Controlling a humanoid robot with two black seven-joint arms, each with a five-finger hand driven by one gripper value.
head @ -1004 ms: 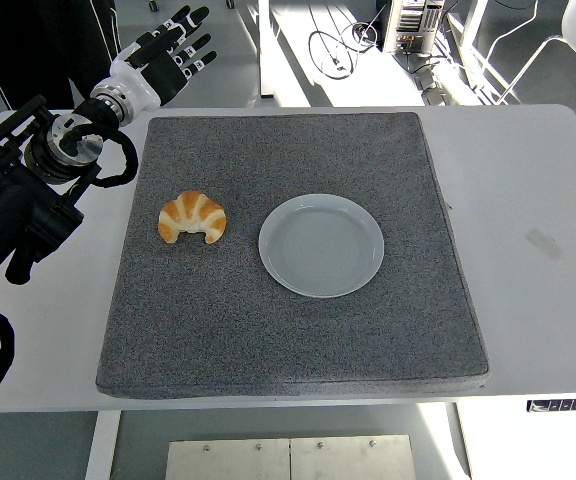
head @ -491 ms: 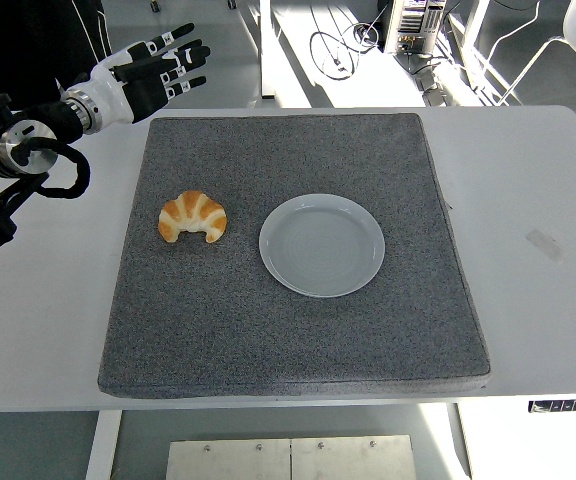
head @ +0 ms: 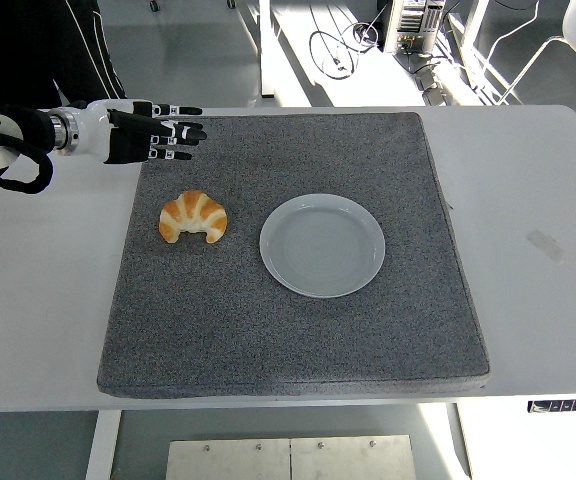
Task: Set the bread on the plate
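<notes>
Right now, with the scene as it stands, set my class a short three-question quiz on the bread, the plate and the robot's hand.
1. True or false: the golden crescent-shaped croissant already lies on the round pale-blue plate.
2. What does the croissant rest on? A) the grey square foam mat B) the white table C) the plate
3. Fill in: the robot's left hand has its fingers ____ and holds nothing.

Key: 1 false: it lies left of the plate, apart from it. 2 A. 3 open, stretched out above the mat's far left corner.
</notes>
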